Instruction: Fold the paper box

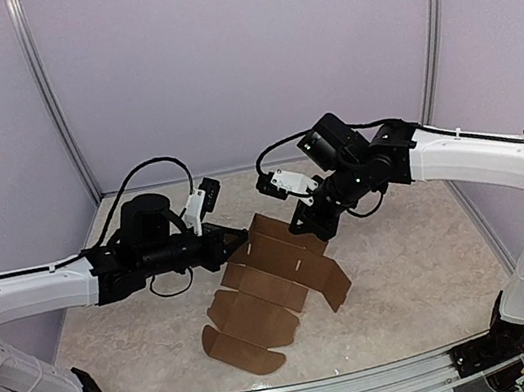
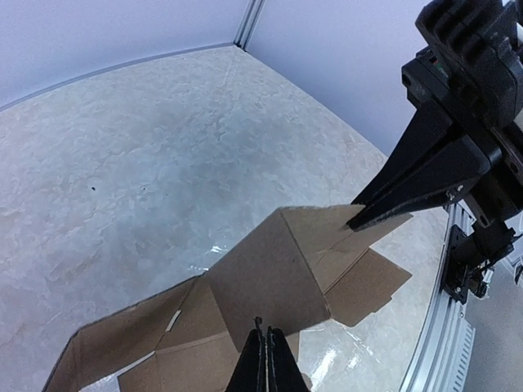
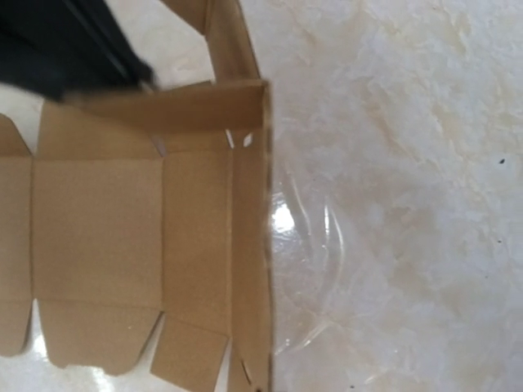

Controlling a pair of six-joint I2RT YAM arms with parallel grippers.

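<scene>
Pale lilac walls enclose a marbled, slightly glossy beige tabletop [image 1: 406, 262], and the paper box [image 1: 276, 275] lies near its middle, between the two arms. It is not yet a box: it is a flat die-cut sheet of plain brown cardboard, matte, with scored crease lines, small slits and rounded tabs at the near end. Its near part rests on the tabletop, while the far panels are raised and tented along a crease.

The left gripper [image 2: 262, 331] has its fingers pressed together on the edge of a raised panel, both tips in front of the thin card. The right gripper [image 2: 359, 219] is also closed, its tapered black tips meeting at the edge of the far flap. Whether card sits between them or they only press on it I cannot tell.

By my reading the fold is at an early step: the first walls are being stood up, and none of the tabs are tucked.

The next move likely calls for one gripper to steady the raised panel while the other bends the adjoining flap along its score. It should go gently, since thin card springs back or buckles off the crease.
</scene>
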